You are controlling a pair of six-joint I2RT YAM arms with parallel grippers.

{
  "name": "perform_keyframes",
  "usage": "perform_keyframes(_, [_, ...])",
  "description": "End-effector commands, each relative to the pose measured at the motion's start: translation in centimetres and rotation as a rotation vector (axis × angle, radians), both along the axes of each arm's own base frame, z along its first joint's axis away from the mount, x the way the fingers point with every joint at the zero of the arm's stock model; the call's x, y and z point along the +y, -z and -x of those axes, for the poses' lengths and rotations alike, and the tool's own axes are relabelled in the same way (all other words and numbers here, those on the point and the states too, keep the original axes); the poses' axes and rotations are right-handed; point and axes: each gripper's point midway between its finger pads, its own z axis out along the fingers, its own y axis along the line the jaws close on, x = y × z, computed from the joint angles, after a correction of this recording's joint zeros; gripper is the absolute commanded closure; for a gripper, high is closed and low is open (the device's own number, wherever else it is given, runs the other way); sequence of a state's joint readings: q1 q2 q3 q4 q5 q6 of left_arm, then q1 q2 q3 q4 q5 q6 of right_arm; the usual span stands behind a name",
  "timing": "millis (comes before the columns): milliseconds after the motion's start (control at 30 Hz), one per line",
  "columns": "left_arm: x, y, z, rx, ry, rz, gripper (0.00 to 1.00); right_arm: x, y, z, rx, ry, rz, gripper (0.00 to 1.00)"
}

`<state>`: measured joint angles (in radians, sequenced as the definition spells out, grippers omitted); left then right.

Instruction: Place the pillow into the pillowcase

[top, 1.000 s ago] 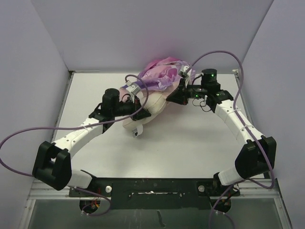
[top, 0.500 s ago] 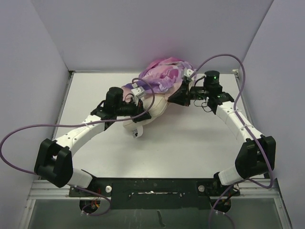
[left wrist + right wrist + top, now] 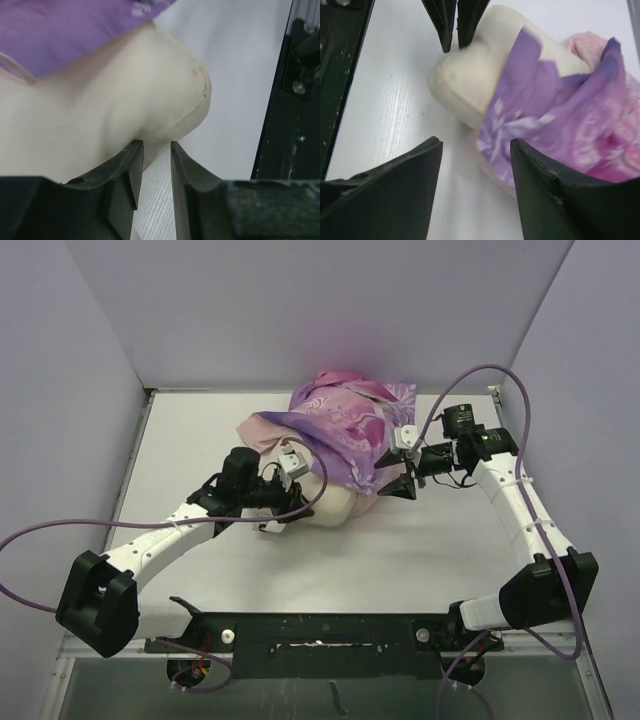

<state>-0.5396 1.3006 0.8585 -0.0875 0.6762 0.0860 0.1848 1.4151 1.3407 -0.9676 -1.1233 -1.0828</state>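
White table [image 3: 180, 440], enclosed by pale lavender walls [image 3: 250, 310]. The pillow [image 3: 338, 505] is seen lying at mid-table, toward the far side. Its far and right part is covered by the pillowcase [image 3: 345, 420]; only the cream near-left end is exposed. The left gripper [image 3: 153, 150] is set against that exposed end, jaws parted by a narrow gap, nothing pinched between them. The right gripper [image 3: 476, 145] is held just beside the pillowcase's near-right edge, jaws spread wide, nothing grasped.

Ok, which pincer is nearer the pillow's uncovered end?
Left. The left pincer sits against the pillow at its cream end; the right pincer stands apart on the other side, by the pillowcase edge.
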Motion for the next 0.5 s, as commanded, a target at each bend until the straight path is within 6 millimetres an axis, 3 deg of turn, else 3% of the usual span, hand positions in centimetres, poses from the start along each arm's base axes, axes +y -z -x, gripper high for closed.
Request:
perform_keyframes(0, [-1.3, -2.0, 0.4, -0.113, -0.003, 0.049, 0.63, -0.6, -4.4, 4.2, -0.167, -0.108, 0.016, 0.32])
perform_keyframes(67, [-1.7, -2.0, 0.8, -0.09, -0.031, 0.06, 0.54, 0.0, -5.3, 3.8, -0.157, -0.096, -0.022, 0.19])
perform_keyframes(167, [-1.5, -2.8, 1.1, -0.006, -0.103, 0.111, 0.46, 2.5, -4.6, 2.5, -0.056, -0.062, -0.03, 0.16])
perform_keyframes(333, [1.7, -1.7, 0.9, 0.247, -0.351, 0.095, 0.41, 6.1, 0.4, 1.5, 0.026, -0.069, 0.062, 0.16])
perform_keyframes(467, [5.2, 1.1, 0.3, 0.554, -0.59, 0.178, 0.41, 7.1, 4.7, -1.8, 0.077, 0.061, 0.166, 0.2])
